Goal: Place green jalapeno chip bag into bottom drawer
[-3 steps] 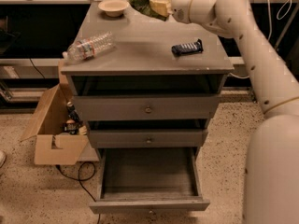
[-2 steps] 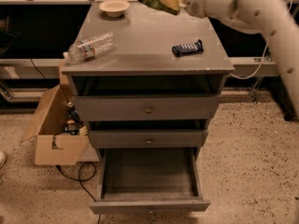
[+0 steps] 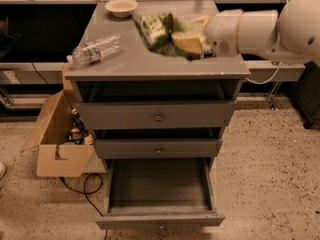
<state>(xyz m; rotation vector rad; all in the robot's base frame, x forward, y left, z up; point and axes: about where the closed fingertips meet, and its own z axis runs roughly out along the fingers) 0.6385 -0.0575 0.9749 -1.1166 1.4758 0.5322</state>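
1. Above the cabinet (image 3: 150,69) top, right of centre: gripper (image 3: 186,34) hovering, fingers (image 3: 189,43) clamped on the right end of the bag (image 3: 156,29), crinkly green body trailing left and apparently clear of the surface.
2. At the cabinet's foot: bottom drawer (image 3: 160,219) pulled out, deep tray showing nothing inside. No placing done yet.
3. Step in hand, by the look of it: carrying the bag forward off the cabinet top and down.
4. To do it well: keep the pinch firm, since shiny film looks slippery. Swing out past the cabinet's front edge before dropping, so the dangling end misses the two upper drawers (image 3: 157,117).
5. Then lower over the middle of the tray, well inside its walls, and let go only once low inside.
6. Mind the bottle (image 3: 95,49) on the cabinet's left side, easily rolled by a brush.
7. Count: one bag, one bottle, one bowl (image 3: 121,7) at the cabinet's back left, three drawers with only the lowest open, one box (image 3: 55,149) on the floor left of the cabinet, one gripper.
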